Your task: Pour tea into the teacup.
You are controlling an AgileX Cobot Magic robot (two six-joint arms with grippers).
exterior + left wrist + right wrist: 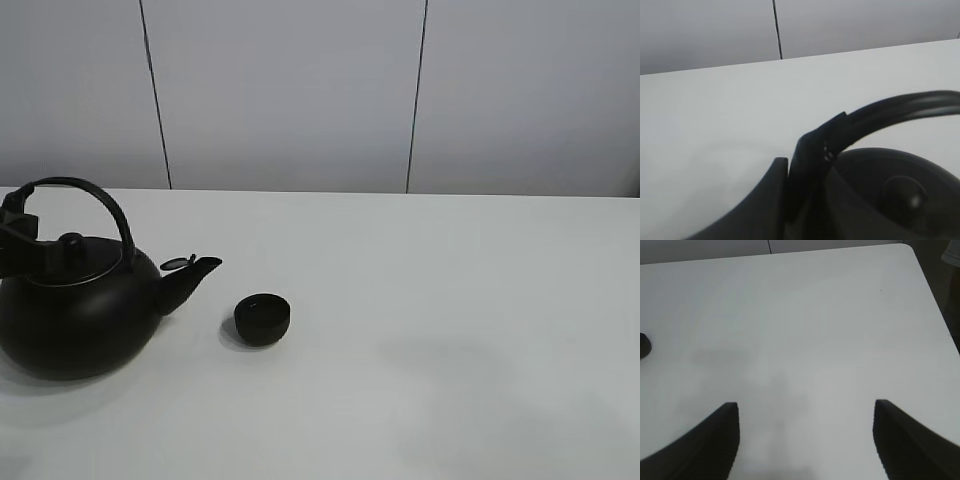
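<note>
At lower left the left gripper [807,170] is clamped on the kettle [80,315] handle. The teacup [262,319] sits just right of the spout. The right gripper [806,412] hangs with jaws apart, empty

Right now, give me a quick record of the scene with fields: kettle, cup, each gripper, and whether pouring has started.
kettle: black kettle upright on the white table, spout toward the cup
teacup: small black teacup on the table just beyond the spout, not touching it
left gripper: left gripper shut on the kettle handle
right gripper: right gripper open, empty, above bare table
pouring: not started; no tea visible
</note>
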